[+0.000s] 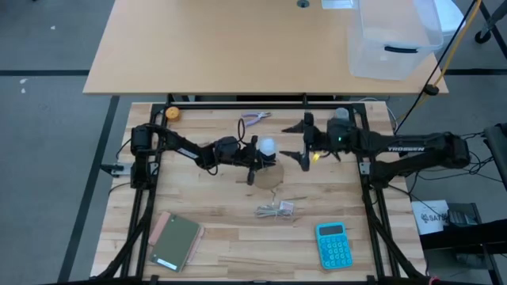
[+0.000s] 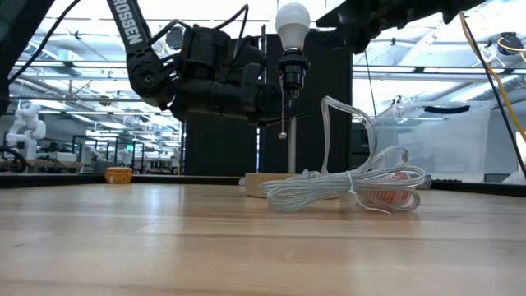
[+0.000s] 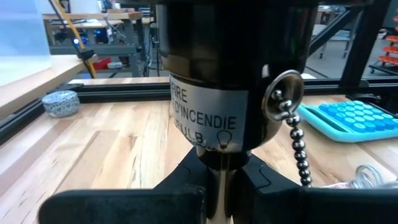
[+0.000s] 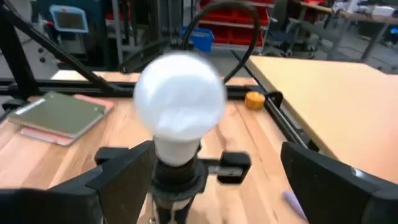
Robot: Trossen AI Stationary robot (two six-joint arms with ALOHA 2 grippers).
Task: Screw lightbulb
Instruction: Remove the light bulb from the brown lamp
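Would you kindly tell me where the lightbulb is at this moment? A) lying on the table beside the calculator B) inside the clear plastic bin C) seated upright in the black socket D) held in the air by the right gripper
C: the lightbulb sits upright in the black socket, with the right gripper open just short of it, its fingers apart from the bulb.

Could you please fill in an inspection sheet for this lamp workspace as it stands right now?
Surface: wooden table, level.
Job's things: lightbulb seated upright in the black socket.
Clutter: blue calculator, green notebook, pliers, orange roll.
Grippers: left pincer shut on the lamp stem under the socket; right pincer open, just short of the lightbulb.
Cables: coiled clear cord; pull chain hanging.
Surroundings: clear bin on the neighbouring table.
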